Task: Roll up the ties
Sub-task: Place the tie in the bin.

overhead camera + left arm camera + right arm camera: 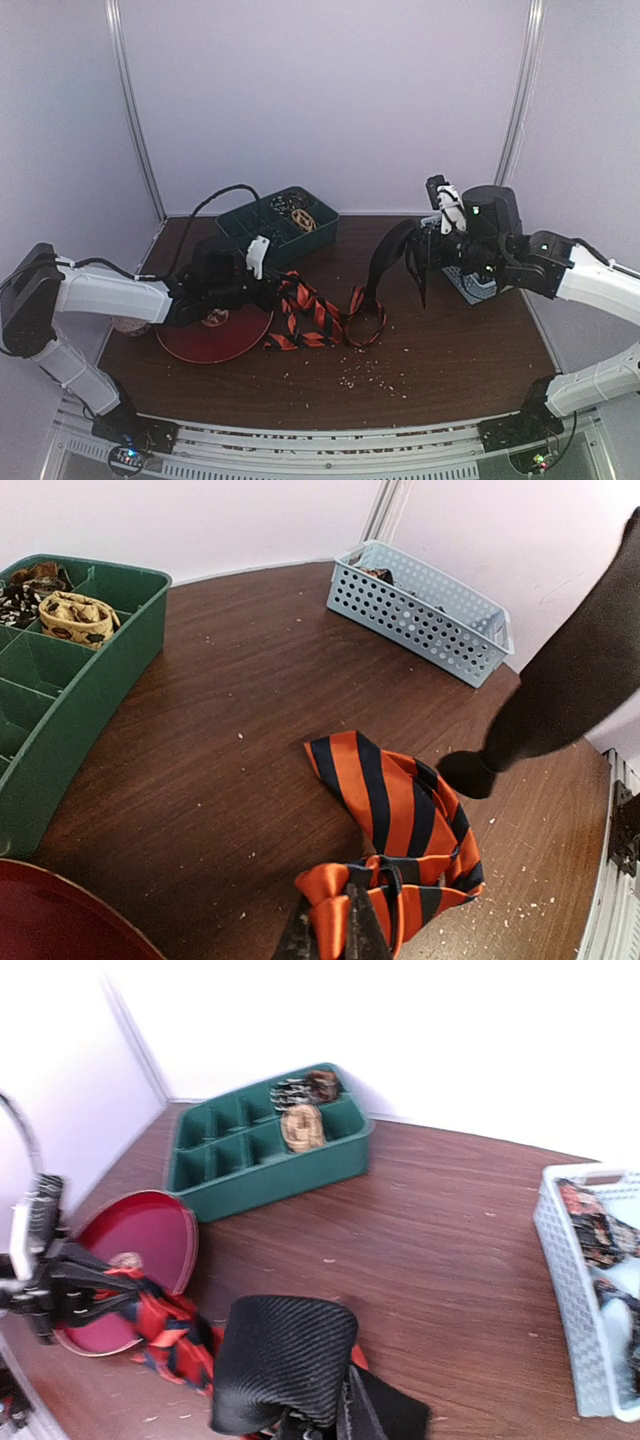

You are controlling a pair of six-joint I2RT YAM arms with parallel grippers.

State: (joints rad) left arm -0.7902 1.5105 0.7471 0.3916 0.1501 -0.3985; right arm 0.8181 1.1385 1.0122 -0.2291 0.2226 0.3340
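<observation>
While left gripper (333, 935) pinches near end of orange-and-black striped fabric tie (385, 805), length trailing rightward, right gripper (425, 250) clamps raised black ribbed tie (285, 1360), draping down beside it

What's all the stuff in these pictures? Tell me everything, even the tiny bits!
striped tie: one, orange and black, crumpled on the table in the middle
black tie: one, black, lifted above the table, hanging down
tan rolled tie: one, tan with a pattern, in the green tray
dark patterned rolled ties: about two, dark, in the tray next to the tan one
green tray: one, dark green, with compartments, at the back
basket: one, pale blue, right side, patterned fabric inside
red plate: one, red, left side
crumbs: many, pale, scattered near the front
table: one, brown wood
left gripper: one, black, shut on the striped tie
right gripper: one, black, shut on the black tie
</observation>
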